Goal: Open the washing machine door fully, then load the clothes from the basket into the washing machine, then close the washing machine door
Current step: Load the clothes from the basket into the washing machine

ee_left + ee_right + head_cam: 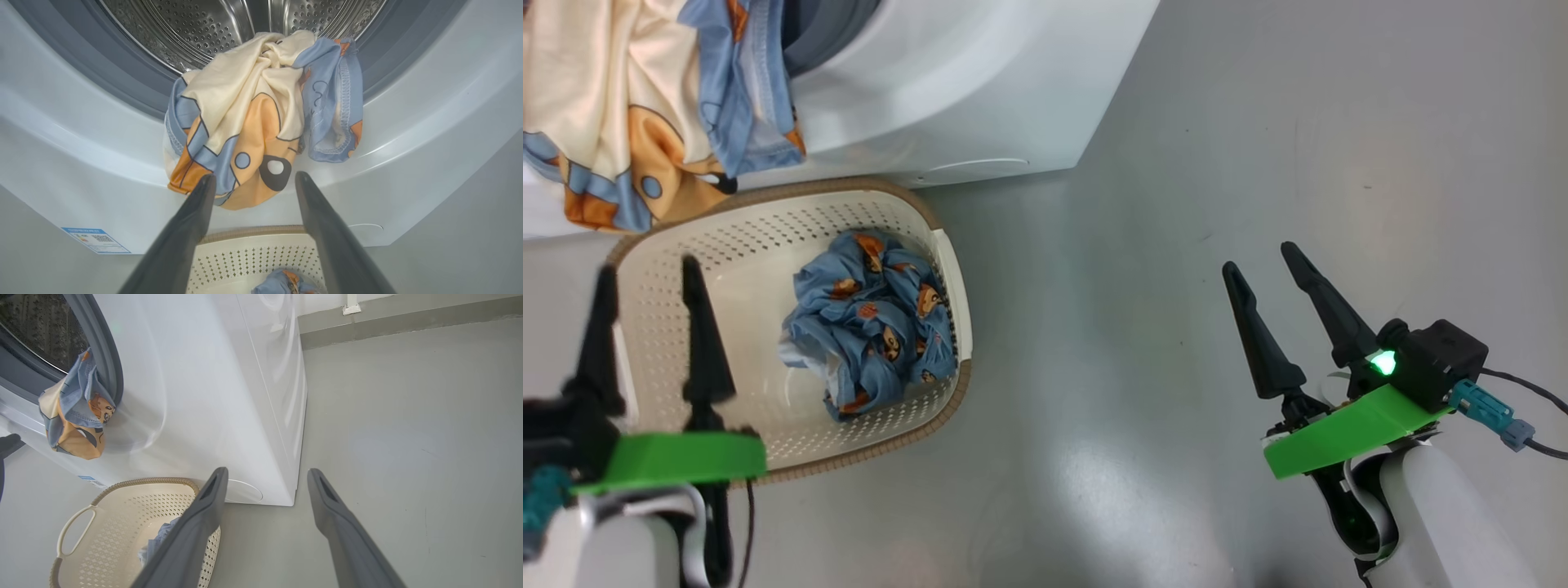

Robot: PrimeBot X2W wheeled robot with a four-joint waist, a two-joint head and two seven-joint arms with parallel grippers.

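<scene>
- The left hand (647, 265) is hanging wide open, empty, over the basket (768, 194).
- A cream garment (613, 98) is drooping from the washer (964, 73) mouth, just beyond that hand.
- Blue clothes (870, 322) are lying in the basket, right of the left hand.
- The right hand (1258, 257) is hovering wide open, empty, well right of the basket.

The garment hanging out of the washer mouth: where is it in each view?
Head view: garment upper left, over the washer front, above the basket.
Left wrist view: garment at centre, spilling from the drum.
Right wrist view: garment at left edge, beside the gasket.
Shared landmark: the cream basket below it.
</scene>
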